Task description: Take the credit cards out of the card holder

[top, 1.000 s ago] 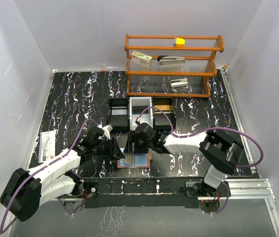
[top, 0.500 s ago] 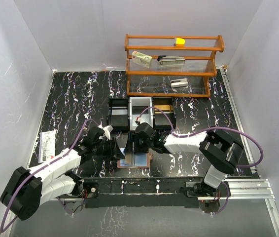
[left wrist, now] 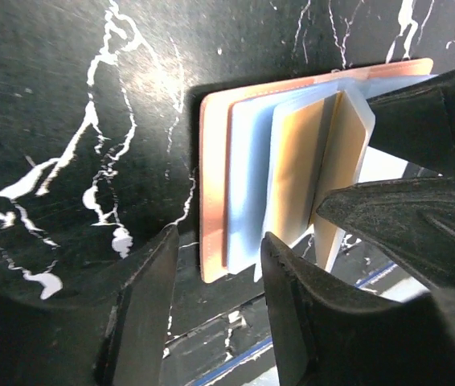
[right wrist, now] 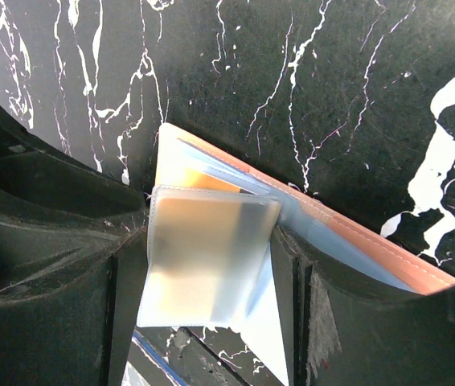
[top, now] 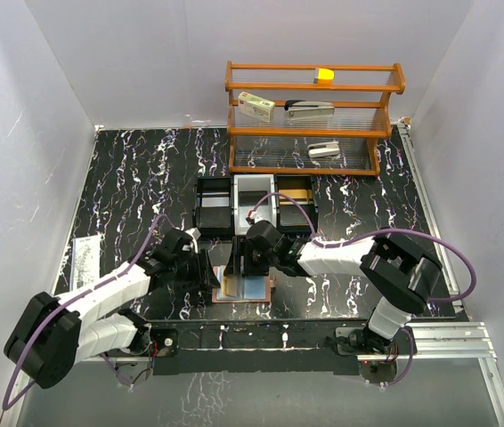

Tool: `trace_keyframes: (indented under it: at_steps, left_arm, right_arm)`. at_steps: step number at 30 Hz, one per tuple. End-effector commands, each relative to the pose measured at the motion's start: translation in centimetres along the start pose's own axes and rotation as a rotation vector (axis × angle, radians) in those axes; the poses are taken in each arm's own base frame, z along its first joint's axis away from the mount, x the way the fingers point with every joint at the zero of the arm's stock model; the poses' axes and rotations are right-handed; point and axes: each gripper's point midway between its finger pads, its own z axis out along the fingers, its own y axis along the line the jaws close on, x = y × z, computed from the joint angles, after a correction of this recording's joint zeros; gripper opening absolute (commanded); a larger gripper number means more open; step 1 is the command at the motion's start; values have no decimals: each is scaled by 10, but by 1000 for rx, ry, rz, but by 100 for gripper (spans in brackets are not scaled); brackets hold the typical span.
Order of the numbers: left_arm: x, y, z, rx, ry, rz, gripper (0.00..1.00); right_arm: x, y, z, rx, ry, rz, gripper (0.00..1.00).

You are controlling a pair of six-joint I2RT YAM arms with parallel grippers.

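Salmon-pink card holder (top: 243,289) lies open on the desk (top: 145,178) near the front edge, right between your arms. Your right claw (right wrist: 209,257) is pinching a clear sleeve (left wrist: 348,153) lifted off it, next to the yellow-orange card (left wrist: 300,177). Left claw (left wrist: 215,297) sits spread at the holder's corner.

My top camera sits high up behind my arms and looks down on the whole counter (top: 127,178). My two wrist cameras are very close. One looks down past my left end effector (left wrist: 219,241), the other past my right end effector (right wrist: 207,265), from the opposite side. All three see the card holder (top: 243,289).
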Motion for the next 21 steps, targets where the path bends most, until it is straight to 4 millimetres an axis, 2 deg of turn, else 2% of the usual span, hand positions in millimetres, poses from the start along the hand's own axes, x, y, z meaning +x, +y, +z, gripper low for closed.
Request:
trace_keyframes:
  at_steps: [1, 3, 7, 11, 15, 21]
  left_arm:
    - [-9, 12, -11, -115, -42, -6, 46]
    - [-17, 1, -17, -78, -77, 1, 48]
    - [-33, -37, -34, 89, -153, 42, 52]
    - [-33, -67, -40, 241, -142, 91, 53]
    - [-23, -76, -36, 310, -85, 113, 53]
    - [-16, -73, -26, 319, -39, 109, 51]
  right_arm:
    - [13, -8, -1, 6, 40, 19, 59]
    - [13, -8, -1, 2, 41, 21, 58]
    - [14, -9, -1, 1, 41, 27, 58]
    - [13, -10, -1, 3, 39, 28, 58]
    - [14, -10, 0, 3, 43, 29, 58]
    - [14, -11, 0, 2, 41, 31, 58]
